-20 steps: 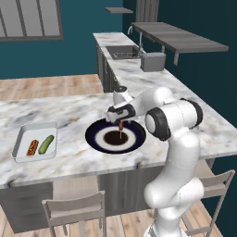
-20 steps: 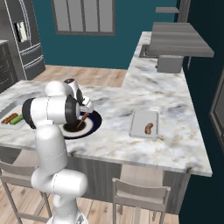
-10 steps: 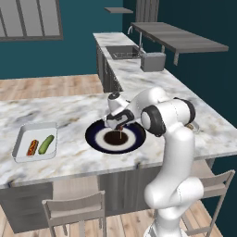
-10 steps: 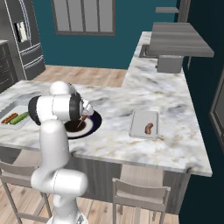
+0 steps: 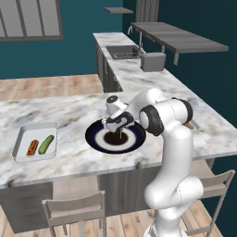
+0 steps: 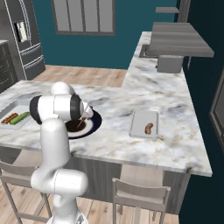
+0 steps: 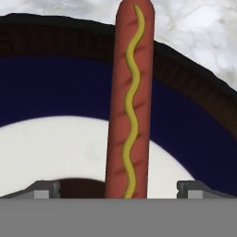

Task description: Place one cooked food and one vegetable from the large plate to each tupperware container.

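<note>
Hot dog (image 7: 129,102) dead centre between my hand's (image 7: 118,189) wide-apart fingers over the large plate (image 5: 95,138); I'd drop straight, stay square, then squeeze its middle

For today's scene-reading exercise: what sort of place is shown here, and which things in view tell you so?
Most likely a home kitchen, computer-rendered. A marble island counter with stools tucked under it, a sink on the back counter, and a steel fridge all point that way.
</note>
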Motion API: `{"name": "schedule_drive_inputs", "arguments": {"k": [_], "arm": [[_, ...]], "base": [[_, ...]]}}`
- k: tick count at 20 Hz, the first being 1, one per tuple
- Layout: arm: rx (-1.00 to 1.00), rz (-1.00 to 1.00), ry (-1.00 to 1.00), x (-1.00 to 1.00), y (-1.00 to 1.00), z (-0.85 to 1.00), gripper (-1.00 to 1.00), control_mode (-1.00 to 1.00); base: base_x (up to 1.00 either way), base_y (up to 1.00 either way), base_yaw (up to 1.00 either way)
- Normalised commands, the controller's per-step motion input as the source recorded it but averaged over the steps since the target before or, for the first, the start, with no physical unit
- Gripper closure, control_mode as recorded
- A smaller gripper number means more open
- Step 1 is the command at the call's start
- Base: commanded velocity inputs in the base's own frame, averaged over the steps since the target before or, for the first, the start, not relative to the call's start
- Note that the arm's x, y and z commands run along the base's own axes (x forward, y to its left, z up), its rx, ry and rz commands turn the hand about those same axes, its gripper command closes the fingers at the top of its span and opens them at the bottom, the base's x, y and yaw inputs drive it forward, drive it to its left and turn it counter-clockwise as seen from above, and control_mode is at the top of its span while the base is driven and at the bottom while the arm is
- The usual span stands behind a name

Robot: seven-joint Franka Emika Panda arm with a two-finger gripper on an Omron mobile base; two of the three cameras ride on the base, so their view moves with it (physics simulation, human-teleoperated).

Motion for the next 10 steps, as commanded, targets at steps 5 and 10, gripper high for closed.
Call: {"name": "schedule_drive_inputs", "arguments": {"k": [5, 10], "arm": [[0.01, 0.00, 0.00, 0.04, 0.00, -0.13, -1.00, -1.00], [0.00, 0.00, 0.00, 0.00, 0.00, -0.09, 1.00, -1.00]], "base": [[0.00, 0.00, 0.00], [0.00, 0.00, 0.00]]}}
